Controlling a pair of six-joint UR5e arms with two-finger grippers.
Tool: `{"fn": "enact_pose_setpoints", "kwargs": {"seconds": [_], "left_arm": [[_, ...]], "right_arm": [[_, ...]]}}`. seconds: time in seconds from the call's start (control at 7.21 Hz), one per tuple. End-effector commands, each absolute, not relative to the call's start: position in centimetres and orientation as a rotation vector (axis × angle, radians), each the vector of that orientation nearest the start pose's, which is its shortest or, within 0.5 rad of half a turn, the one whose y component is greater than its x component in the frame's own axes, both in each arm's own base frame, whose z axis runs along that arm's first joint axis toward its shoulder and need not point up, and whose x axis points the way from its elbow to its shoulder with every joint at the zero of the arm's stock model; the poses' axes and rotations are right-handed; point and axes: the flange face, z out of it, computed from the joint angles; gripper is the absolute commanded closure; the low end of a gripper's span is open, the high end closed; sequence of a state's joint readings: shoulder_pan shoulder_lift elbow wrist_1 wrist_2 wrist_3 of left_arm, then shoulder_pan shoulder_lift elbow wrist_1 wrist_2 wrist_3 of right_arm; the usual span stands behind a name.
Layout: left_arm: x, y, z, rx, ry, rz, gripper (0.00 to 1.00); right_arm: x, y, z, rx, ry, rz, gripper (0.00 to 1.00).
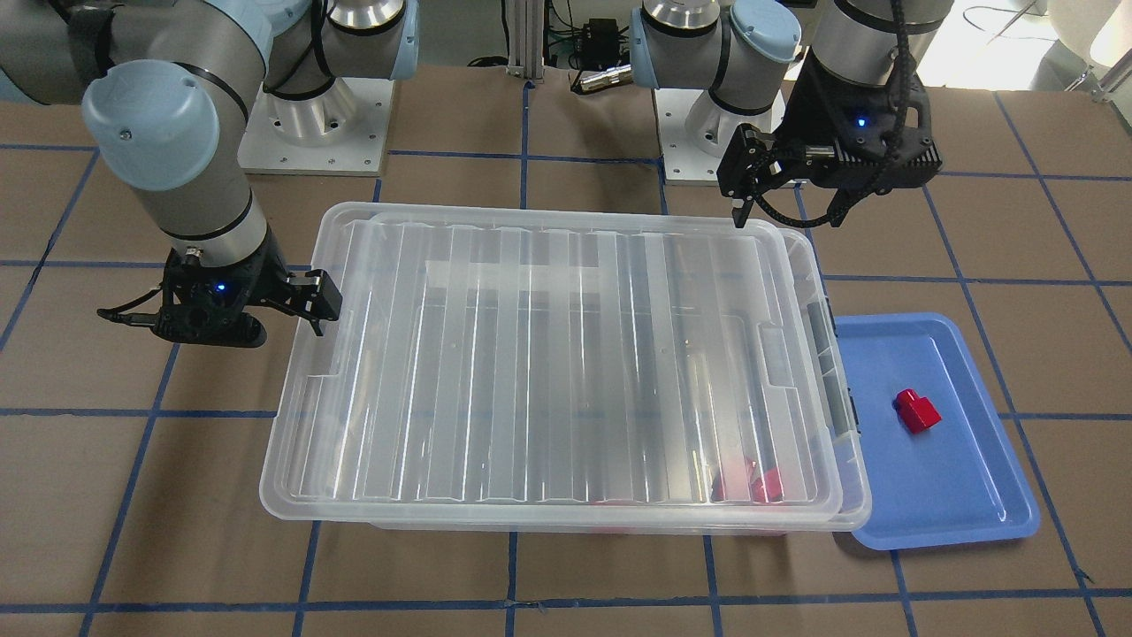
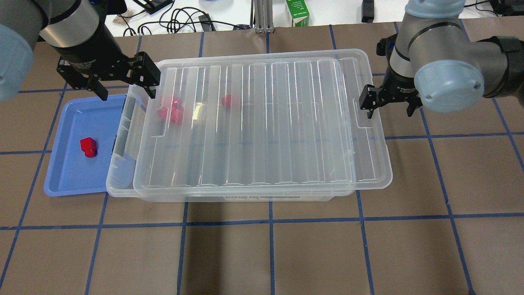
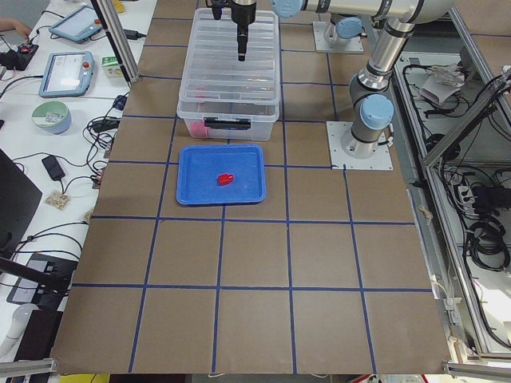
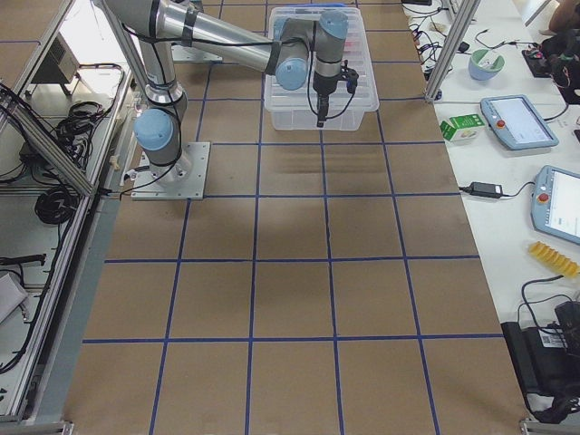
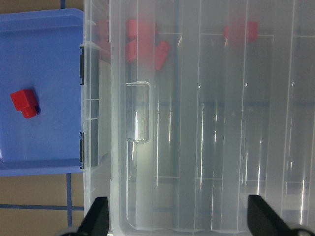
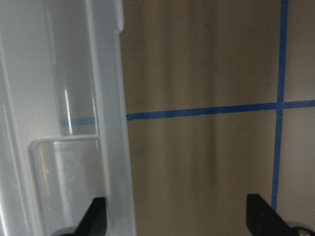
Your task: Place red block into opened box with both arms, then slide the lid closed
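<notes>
A red block (image 2: 88, 146) (image 1: 917, 412) lies alone on the blue tray (image 2: 65, 176). The clear box (image 2: 120, 164) stands beside the tray with several red blocks (image 2: 170, 110) inside. The ribbed lid (image 2: 262, 123) (image 1: 548, 354) rests on top, shifted toward my right, so a strip at the latch end stays uncovered. My left gripper (image 2: 125, 86) (image 5: 179, 221) hovers open over the lid near the box's latch end, holding nothing. My right gripper (image 2: 389, 108) (image 6: 178, 221) is open at the lid's right end (image 6: 108, 98), one finger over the rim, the other over the table.
The tray abuts the box's latch end (image 5: 82, 69). Both arm bases (image 1: 318, 124) stand behind the box. Brown table with blue tape lines (image 2: 270, 221) lies open in front. Cables and a carton (image 2: 299, 14) sit beyond the far edge.
</notes>
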State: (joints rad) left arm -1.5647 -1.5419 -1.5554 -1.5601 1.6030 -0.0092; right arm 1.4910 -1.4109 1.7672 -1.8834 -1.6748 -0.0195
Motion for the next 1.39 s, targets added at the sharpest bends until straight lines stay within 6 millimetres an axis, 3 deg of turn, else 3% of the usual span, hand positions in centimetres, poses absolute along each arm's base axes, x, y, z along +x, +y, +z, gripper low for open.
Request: {"fn": "enact_pose_setpoints", "kwargs": {"seconds": [0.0, 0.14, 0.28, 0.42, 0.55, 0.69, 0.83, 1.11, 1.25], "left_arm": [[-12.7, -48.5, 51.1, -0.025, 3.108, -0.086, 0.0], [-12.7, -48.5, 51.2, -0.025, 3.108, -0.088, 0.0], [-12.2, -48.8, 51.6, -0.037, 3.11, -0.102, 0.0], [-11.3, -49.0, 52.1, -0.061, 3.107, -0.116, 0.0], [-10.1, -49.2, 52.3, -0.022, 3.1, -0.121, 0.0], [-4.4, -50.4, 53.0, -0.009, 3.094, -0.147, 0.0], [1.7, -51.5, 52.2, -0.138, 3.097, -0.145, 0.0], [9.5, -52.4, 48.2, -0.149, 3.137, -0.036, 0.0], [10.8, -53.0, 47.2, -0.171, 3.141, -0.008, 0.0]], "right_arm": [[5.7, -54.4, 33.4, 0.006, 3.249, 0.114, 0.0], [4.4, -54.6, 33.5, 0.015, 3.251, 0.113, 0.0], [1.4, -54.8, 33.7, 0.057, 3.246, 0.118, 0.0], [-1.6, -54.7, 33.5, 0.098, 3.24, 0.134, 0.0], [-3.1, -54.8, 33.8, 0.105, 3.242, 0.125, 0.0], [-4.1, -54.8, 33.8, 0.127, 3.24, 0.126, 0.0], [-5.1, -54.7, 33.9, 0.156, 3.237, 0.133, 0.0], [-7.8, -54.2, 33.9, 0.197, 3.227, 0.147, 0.0], [-8.0, -54.2, 33.9, 0.2, 3.228, 0.148, 0.0]]}}
